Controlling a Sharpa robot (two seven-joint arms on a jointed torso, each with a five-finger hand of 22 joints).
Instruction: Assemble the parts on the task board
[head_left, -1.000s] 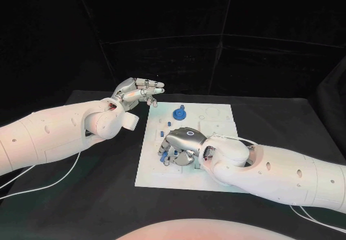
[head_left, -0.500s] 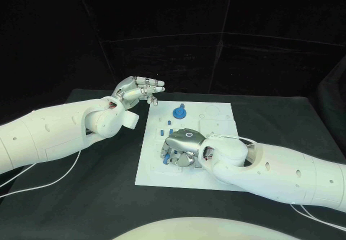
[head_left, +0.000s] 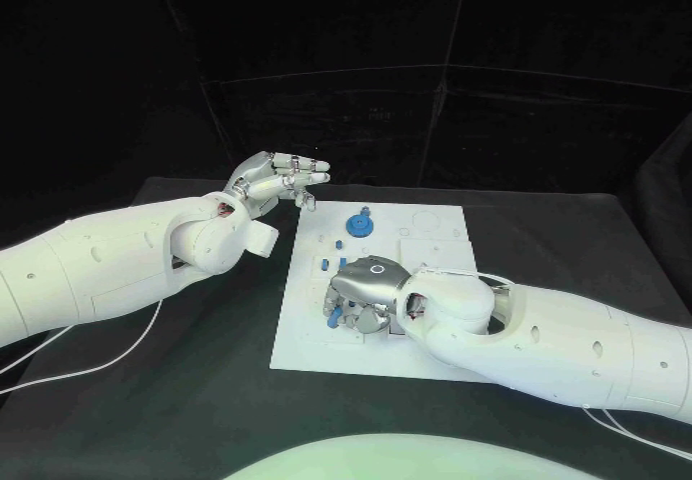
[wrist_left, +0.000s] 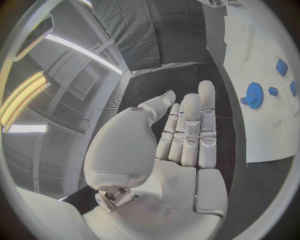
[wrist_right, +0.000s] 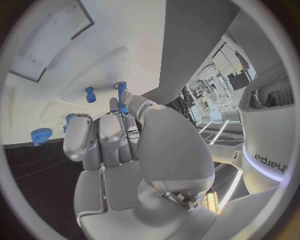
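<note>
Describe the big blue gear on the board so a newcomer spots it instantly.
Start at the white task board mid-table and go to its far end, near the raised left hand. The blue gear sits there, clear of the right hand; it is round, toothed and larger than the small blue pieces nearby.

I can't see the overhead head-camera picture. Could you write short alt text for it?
The robot's right hand reaches down over small blue parts near the middle of a white task board on a black table. Its left hand hovers with fingers close together beyond the board's far left corner, holding nothing. A blue gear stands on the board's far end.
</note>
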